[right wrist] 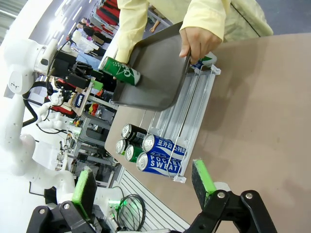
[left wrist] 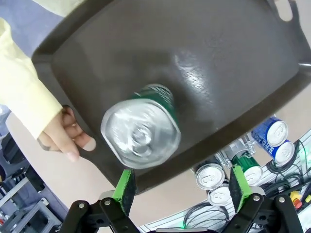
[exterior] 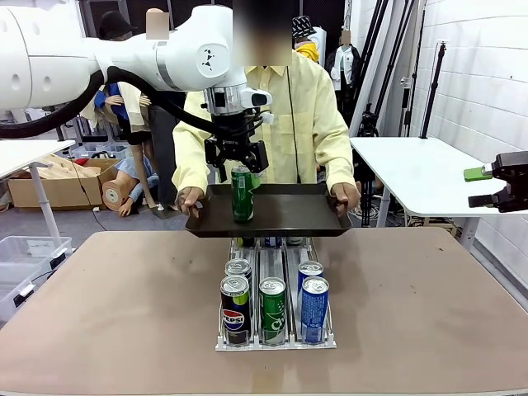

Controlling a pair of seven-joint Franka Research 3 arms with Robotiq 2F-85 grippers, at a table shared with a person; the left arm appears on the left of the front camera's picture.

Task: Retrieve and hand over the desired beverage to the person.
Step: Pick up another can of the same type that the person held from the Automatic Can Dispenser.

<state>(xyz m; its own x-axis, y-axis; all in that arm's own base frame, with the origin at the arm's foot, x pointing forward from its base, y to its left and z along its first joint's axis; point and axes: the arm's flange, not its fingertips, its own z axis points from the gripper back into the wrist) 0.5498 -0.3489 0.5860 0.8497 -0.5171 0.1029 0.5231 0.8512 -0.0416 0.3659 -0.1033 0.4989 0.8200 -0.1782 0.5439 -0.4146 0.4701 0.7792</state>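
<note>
A green can [exterior: 242, 198] stands upright on the dark tray [exterior: 289, 213]. The person [exterior: 309, 107] in a pale-yellow shirt holds the tray by both ends over the far table edge. My left gripper [exterior: 240, 165] hangs open close by the can's top, which is not between its fingers. In the left wrist view the can's silver lid [left wrist: 141, 133] lies just beyond the green pads [left wrist: 125, 184] of the left gripper [left wrist: 182, 183], and a hand [left wrist: 63, 138] grips the tray [left wrist: 218, 73]. My right gripper [exterior: 478, 187] waits open at the far right, holding nothing.
A clear can rack [exterior: 276, 345] sits mid-table with a Pepsi can [exterior: 235, 309], a green can [exterior: 272, 309] and blue cans [exterior: 314, 307] in its lanes. The right wrist view looks over the rack [right wrist: 194, 111], tray [right wrist: 155, 73] and green can [right wrist: 121, 71]. A white side table [exterior: 412, 169] stands to the right.
</note>
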